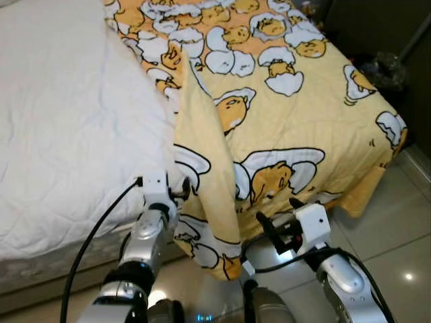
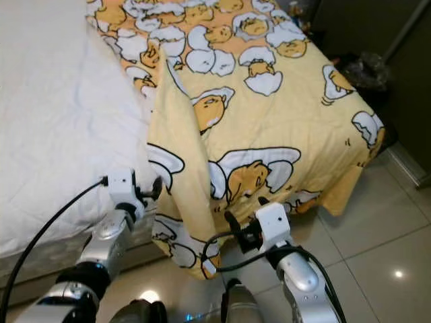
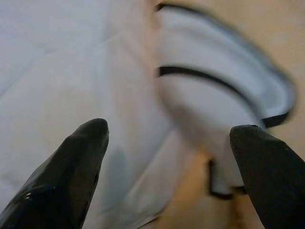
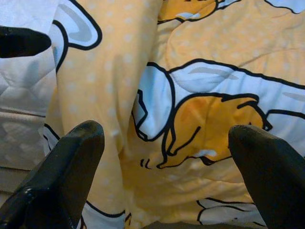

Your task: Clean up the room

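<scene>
A yellow blanket (image 1: pixel 283 128) printed with white egg cartoons covers the right part of the bed, and one long fold (image 1: pixel 205 175) of it hangs over the bed's near edge. The white quilted mattress (image 1: pixel 67 134) lies bare on the left. My left gripper (image 1: pixel 178 192) is open at the mattress edge, right where the blanket's hem begins; in the left wrist view the hem (image 3: pixel 209 95) lies between the spread fingers (image 3: pixel 81 162). My right gripper (image 1: pixel 277 215) is open too, held just in front of the hanging blanket (image 4: pixel 190 105) without touching it.
Glossy beige floor tiles (image 1: pixel 394 235) run along the bed's right side and foot. A dark crumpled bag (image 1: pixel 385 67) and dark furniture stand at the far right corner. The mattress side (image 1: pixel 40 262) faces me at the lower left.
</scene>
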Available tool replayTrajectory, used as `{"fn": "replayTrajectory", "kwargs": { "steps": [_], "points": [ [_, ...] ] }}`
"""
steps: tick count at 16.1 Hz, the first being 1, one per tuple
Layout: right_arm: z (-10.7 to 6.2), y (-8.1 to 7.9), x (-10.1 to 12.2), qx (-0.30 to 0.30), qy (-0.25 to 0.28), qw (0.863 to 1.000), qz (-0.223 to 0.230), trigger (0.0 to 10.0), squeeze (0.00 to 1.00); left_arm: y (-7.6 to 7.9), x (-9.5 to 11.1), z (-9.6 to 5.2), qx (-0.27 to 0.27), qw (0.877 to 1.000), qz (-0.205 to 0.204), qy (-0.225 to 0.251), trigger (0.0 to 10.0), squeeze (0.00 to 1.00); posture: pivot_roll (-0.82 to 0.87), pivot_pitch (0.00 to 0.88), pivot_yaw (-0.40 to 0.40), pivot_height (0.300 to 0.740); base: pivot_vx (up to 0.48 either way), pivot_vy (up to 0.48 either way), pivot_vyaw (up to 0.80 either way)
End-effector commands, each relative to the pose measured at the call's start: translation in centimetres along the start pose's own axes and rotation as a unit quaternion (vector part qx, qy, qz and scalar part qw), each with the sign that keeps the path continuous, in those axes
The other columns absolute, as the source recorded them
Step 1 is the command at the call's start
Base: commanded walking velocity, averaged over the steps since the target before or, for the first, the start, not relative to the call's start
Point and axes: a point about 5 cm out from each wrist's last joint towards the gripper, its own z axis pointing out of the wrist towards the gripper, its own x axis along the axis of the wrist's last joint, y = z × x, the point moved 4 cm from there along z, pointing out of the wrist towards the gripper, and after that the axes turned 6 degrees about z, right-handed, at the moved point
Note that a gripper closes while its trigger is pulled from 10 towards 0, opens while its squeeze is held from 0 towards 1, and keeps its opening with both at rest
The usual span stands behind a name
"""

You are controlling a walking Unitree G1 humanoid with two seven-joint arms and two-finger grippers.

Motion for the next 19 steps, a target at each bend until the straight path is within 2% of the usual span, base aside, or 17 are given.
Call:
{"fn": "replayTrajectory", "kwargs": {
  "steps": [1,5,8,12,16,19],
  "points": [
    [-0.2,0.1,-0.4,0.002,-0.010,1.000,0.001,10.0,0.00,0.9,-1.0,-0.5,-0.017,1.000,0.009,-0.011,10.0,0.00,-0.22,0.187,-0.007,0.731,0.000,0.000,0.00],
    [-0.4,0.3,-0.7,0.003,-0.019,1.000,0.003,10.0,0.00,2.7,-2.1,-0.8,-0.046,0.998,0.031,-0.028,10.0,0.00,-0.24,0.186,-0.011,0.731,0.000,0.000,0.00],
    [-1.2,0.6,-2.0,-0.001,-0.044,0.999,0.007,10.0,0.00,3.7,-1.6,-0.2,-0.059,0.997,0.043,-0.026,10.0,0.00,-0.24,0.180,-0.009,0.731,0.000,0.000,0.00],
    [-1.2,0.0,-2.1,0.025,-0.043,0.999,0.008,10.0,0.00,3.1,-1.1,0.3,-0.052,0.997,0.053,-0.028,10.0,0.00,-0.24,0.181,-0.003,0.731,0.000,0.000,0.00],
    [-2.2,0.0,-3.7,0.027,-0.068,0.997,0.009,10.0,0.00,3.2,-0.8,0.5,-0.065,0.997,0.044,-0.025,10.0,0.00,-0.24,0.182,-0.003,0.731,0.000,0.000,0.00],
    [-2.3,0.0,-4.0,0.029,-0.073,0.997,0.010,10.0,0.00,3.0,-1.6,0.1,-0.079,0.995,0.052,-0.031,10.0,0.00,-0.25,0.176,-0.002,0.731,0.000,0.000,0.00]
  ]
}}
